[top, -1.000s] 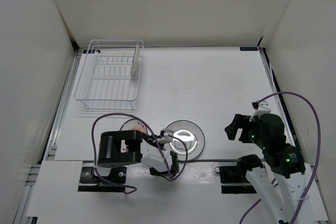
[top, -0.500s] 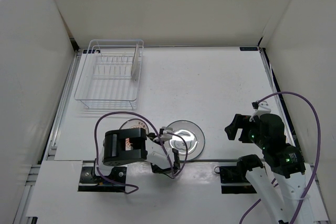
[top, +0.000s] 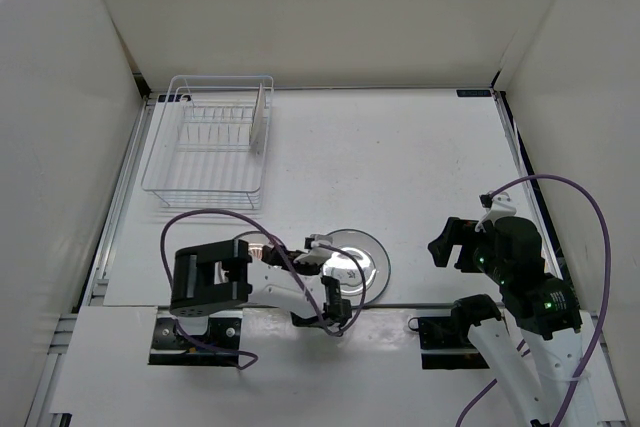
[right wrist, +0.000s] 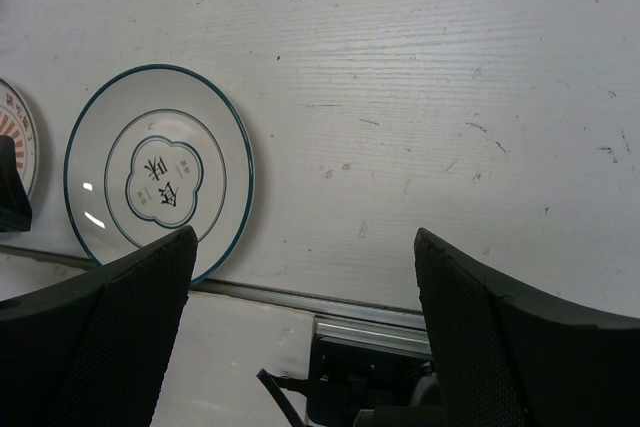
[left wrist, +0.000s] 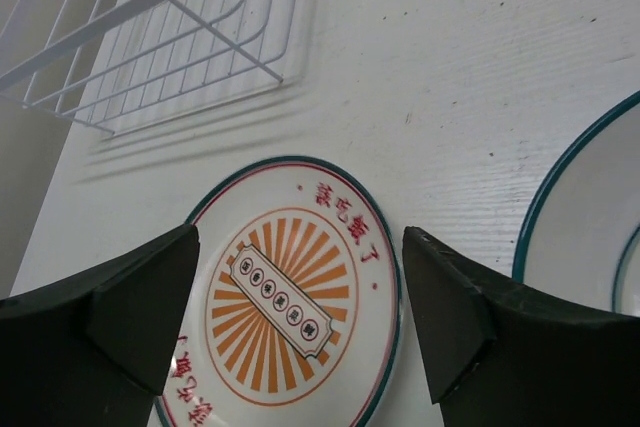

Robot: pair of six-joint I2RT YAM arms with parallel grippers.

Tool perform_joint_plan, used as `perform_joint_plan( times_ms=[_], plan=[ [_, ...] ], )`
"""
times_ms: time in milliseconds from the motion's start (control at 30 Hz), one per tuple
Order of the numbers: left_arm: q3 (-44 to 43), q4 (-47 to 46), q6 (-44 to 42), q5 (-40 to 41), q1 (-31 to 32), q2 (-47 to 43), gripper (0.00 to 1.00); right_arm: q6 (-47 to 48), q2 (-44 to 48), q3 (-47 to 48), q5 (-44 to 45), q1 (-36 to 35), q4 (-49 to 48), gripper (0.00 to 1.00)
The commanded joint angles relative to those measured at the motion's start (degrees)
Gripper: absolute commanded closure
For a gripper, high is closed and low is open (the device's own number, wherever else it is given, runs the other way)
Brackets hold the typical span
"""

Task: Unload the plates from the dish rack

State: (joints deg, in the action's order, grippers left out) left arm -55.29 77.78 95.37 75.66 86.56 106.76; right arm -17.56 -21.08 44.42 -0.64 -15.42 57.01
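Observation:
The white wire dish rack (top: pixel 208 152) stands at the far left with one plate (top: pixel 260 119) upright in its slots. A sunburst plate (left wrist: pixel 290 292) lies flat on the table, and my left gripper (left wrist: pixel 300 247) hangs open just over it, a finger on each side and not touching it. From above, the arm hides most of this plate (top: pixel 257 244). A glossy grey-white plate (top: pixel 355 262) lies flat to its right, also seen in the right wrist view (right wrist: pixel 158 175). My right gripper (top: pixel 455 242) stays open and empty near the front right.
The corner of the rack (left wrist: pixel 170 37) sits a short way beyond the sunburst plate. A metal rail (right wrist: pixel 330 297) runs along the table's near edge by the arm bases. White walls enclose the table on three sides.
My left gripper has opened over the sunburst plate, which already lay flat on the table. The left arm's near part swung left. The right arm has not moved.

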Motion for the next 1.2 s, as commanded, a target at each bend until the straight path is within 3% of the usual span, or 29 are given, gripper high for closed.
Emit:
perform_joint_plan(
  times_ms=[0,100,400,467,533,567,600,633,667,733,833,900,1000,1033,1067,1100,1167],
  plan=[
    [-2.28,26.99,-4.74,1.42,1.06,-6.8,0.06,0.25,0.34,-0.21,-0.5,-0.05,-1.47,0.1],
    [-3.6,27.07,-9.05,1.86,2.11,-12.42,0.01,0.07,0.51,-0.21,-0.58,-0.14,-1.55,0.1],
    [-10.0,25.76,-23.29,5.8,7.03,-34.5,0.0,0.16,1.22,-0.22,-0.58,-0.05,-1.73,0.1],
    [-11.07,23.31,-33.55,6.17,7.65,-41.53,0.0,0.25,1.04,-0.39,-0.59,-0.31,-1.73,0.1],
    [-11.51,9.63,-48.2,6.0,7.83,-47.85,0.0,0.25,0.95,-0.39,-0.67,-0.05,-1.73,0.1],
    [-10.9,-4.42,-73.58,3.21,7.66,-52.57,0.0,0.25,1.04,-0.3,-0.59,-0.14,-1.56,0.1],
    [-4.72,-24.49,-84.63,0.05,7.65,-58.8,0.0,0.25,1.13,-0.39,-0.67,-0.14,-1.64,0.1],
    [-1.87,-41.05,-94.4,-11.38,7.74,-62.34,0.0,0.25,1.13,-0.39,-0.59,-0.05,-1.64,0.1],
    [0.16,-43.74,-103.02,-23.68,7.57,-70.9,0.0,0.25,1.13,-0.39,-0.59,-0.22,-1.56,0.1],
    [2.9,-52.94,-105.64,-28.54,7.57,-74.14,0.0,0.25,0.96,-0.39,-0.5,-0.05,-1.56,0.1],
    [-1.57,-53.43,-113.63,-22.52,7.48,-73.28,0.0,0.25,0.96,-0.39,-0.58,0.04,-1.73,0.1],
    [-2.54,-56.4,-125.72,-21.0,7.65,-69.77,0.0,0.25,1.04,-0.39,-0.67,-0.31,-1.73,0.1],
    [-1.93,-77.35,-147.48,-18.7,7.56,-66.08,0.0,0.25,0.95,-0.3,-0.59,-0.14,-1.64,0.1],
    [-1.93,-83.52,-148.88,-19.57,7.57,-65.98,0.0,1.29,1.04,-0.3,-0.76,-0.05,-1.56,0.1],
    [-3.32,-82.71,-148.9,-23.67,7.57,-65.98,0.0,0.43,0.87,-0.3,-0.76,-0.14,-1.55,0.1],
    [-6.47,-79.65,-142.72,-25.45,7.48,-65.98,0.0,0.42,0.87,-0.3,-0.76,-0.22,-1.64,0.1],
    [-10.27,-69.55,-139.68,-27.92,7.57,-63.62,0.0,0.42,1.04,-0.3,-0.76,-0.05,-1.73,0.1]
  ],
)
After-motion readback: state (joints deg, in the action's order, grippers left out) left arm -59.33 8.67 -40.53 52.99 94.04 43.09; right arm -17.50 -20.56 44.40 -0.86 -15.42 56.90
